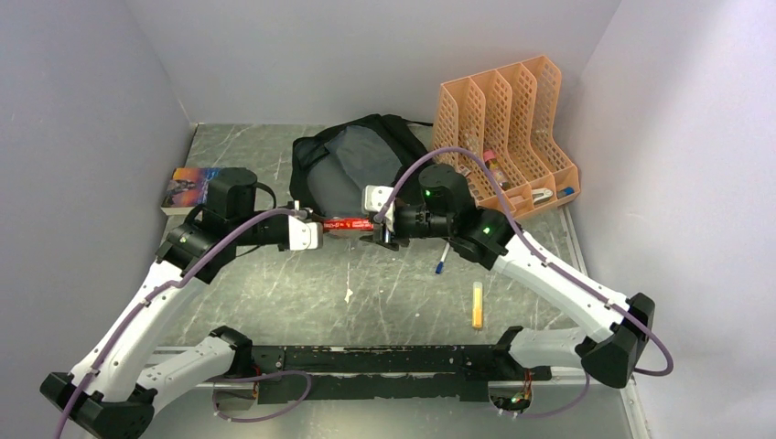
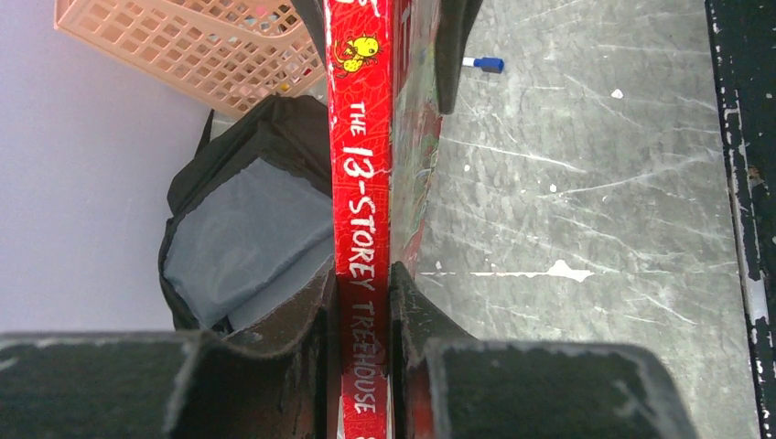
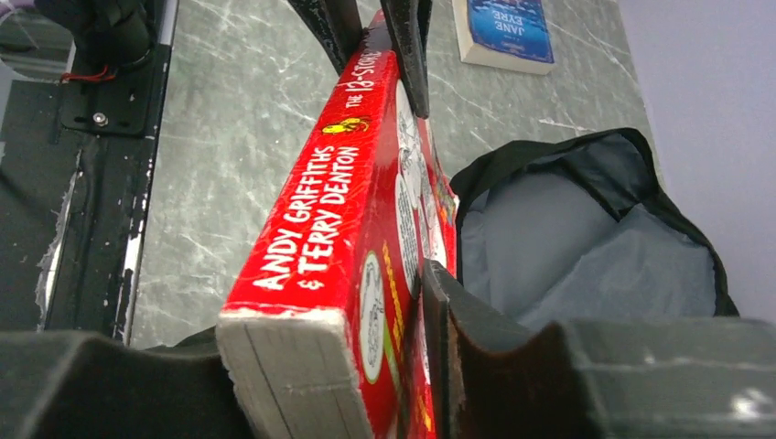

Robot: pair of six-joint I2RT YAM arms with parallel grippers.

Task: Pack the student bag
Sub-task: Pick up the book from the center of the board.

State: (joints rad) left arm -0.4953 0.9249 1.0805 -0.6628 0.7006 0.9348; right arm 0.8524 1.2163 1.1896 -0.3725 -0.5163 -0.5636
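Note:
A red paperback, "The 13-Storey Treehouse" [image 1: 348, 222], hangs above the table just in front of the student bag [image 1: 357, 165], a floppy black backpack lying open with grey lining showing. My left gripper [image 1: 322, 226] is shut on one end of the book and my right gripper [image 1: 377, 229] is closing on the other. In the left wrist view my fingers [image 2: 407, 302] clamp the spine [image 2: 361, 183], with the bag [image 2: 238, 229] to the left. In the right wrist view the book [image 3: 339, 229] sits between my fingers [image 3: 444, 311], with the bag's opening [image 3: 586, 238] to the right.
An orange mesh file organiser [image 1: 508, 128] stands at the back right, beside the bag. A second book [image 1: 188, 187], "Jane Eyre" [image 3: 503, 27], lies at the back left. A blue-capped pen [image 1: 442, 259] and a yellow tube [image 1: 477, 304] lie on the table at right.

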